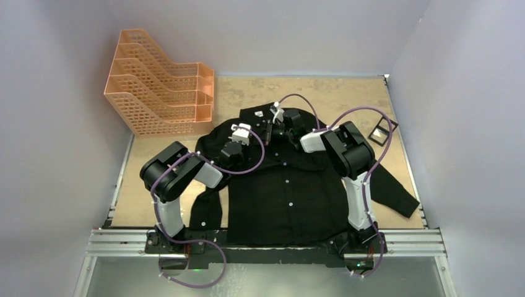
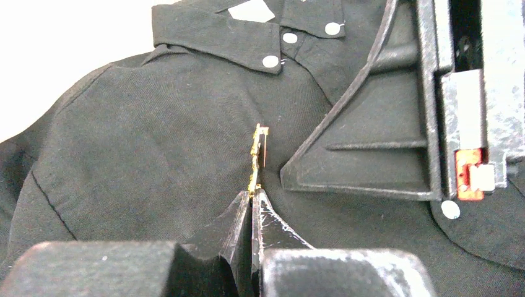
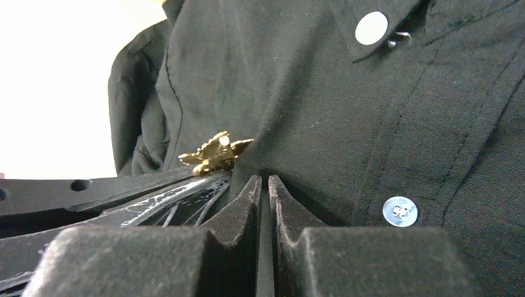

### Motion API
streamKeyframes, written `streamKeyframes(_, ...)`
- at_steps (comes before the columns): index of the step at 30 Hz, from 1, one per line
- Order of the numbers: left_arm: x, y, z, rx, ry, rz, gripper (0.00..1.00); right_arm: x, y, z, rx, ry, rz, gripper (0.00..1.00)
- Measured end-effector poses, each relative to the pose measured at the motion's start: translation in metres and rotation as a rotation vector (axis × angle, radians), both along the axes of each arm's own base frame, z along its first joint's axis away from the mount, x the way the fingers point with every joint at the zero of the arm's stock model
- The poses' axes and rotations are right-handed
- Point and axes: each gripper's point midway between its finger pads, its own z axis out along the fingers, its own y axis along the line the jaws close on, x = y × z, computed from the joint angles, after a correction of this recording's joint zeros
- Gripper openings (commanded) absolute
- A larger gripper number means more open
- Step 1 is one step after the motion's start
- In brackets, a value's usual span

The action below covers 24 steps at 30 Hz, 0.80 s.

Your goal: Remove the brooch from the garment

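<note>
The left gripper [image 2: 251, 207] has its jaws closed on the lower edge of the brooch [image 2: 256, 158]. In the left wrist view the brooch stands edge-on at mid-frame, still against the shirt [image 2: 155, 136] and below the collar. The right gripper [image 3: 264, 189] has its jaws almost together. They appear to nip a small fold of shirt just right of the brooch, which sits left of centre in the right wrist view. In the top view both grippers meet at upper centre, on the chest of the shirt.

The step in hand looks like drawing the brooch out while the cloth is held back. The left hold is on a thin rim only, so a slow, straight pull along the pin should serve better than a tug. Twisting could slide the tips off the metal. The right jaws should keep the fold down and close to the pin so the cloth does not tent up with it. Whether a clasp sits behind the cloth cannot be seen. If the shirt lifts with the brooch, easing off is probably wiser than pulling harder.
</note>
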Motion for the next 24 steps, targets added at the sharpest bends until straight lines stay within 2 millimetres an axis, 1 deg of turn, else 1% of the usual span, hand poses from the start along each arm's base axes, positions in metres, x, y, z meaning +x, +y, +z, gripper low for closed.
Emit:
streamKeyframes(4, 0.0, 0.0, 0.0, -0.001, -0.001, 0.0, 0.08, -0.004, 0.002, -0.008, -0.01, 0.016, 0.006, 0.09)
streamKeyframes(6, 0.0, 0.0, 0.0, -0.001, -0.001, 0.0, 0.1, -0.004, 0.002, -0.008, -0.011, 0.014, 0.005, 0.09)
streamKeyframes(13, 0.001, -0.001, 0.001, 0.0, 0.001, 0.002, 0.15, -0.003, 0.002, -0.009, -0.018, 0.009, 0.007, 0.08)
streamKeyframes(17, 0.004, -0.002, 0.003, -0.005, -0.003, 0.006, 0.2, -0.003, 0.003, -0.009, -0.025, 0.002, 0.006, 0.08)
streamKeyframes(24, 0.011, -0.005, 0.009, -0.012, -0.012, 0.02, 0.21, -0.001, 0.005, -0.009, -0.038, -0.007, -0.002, 0.08)
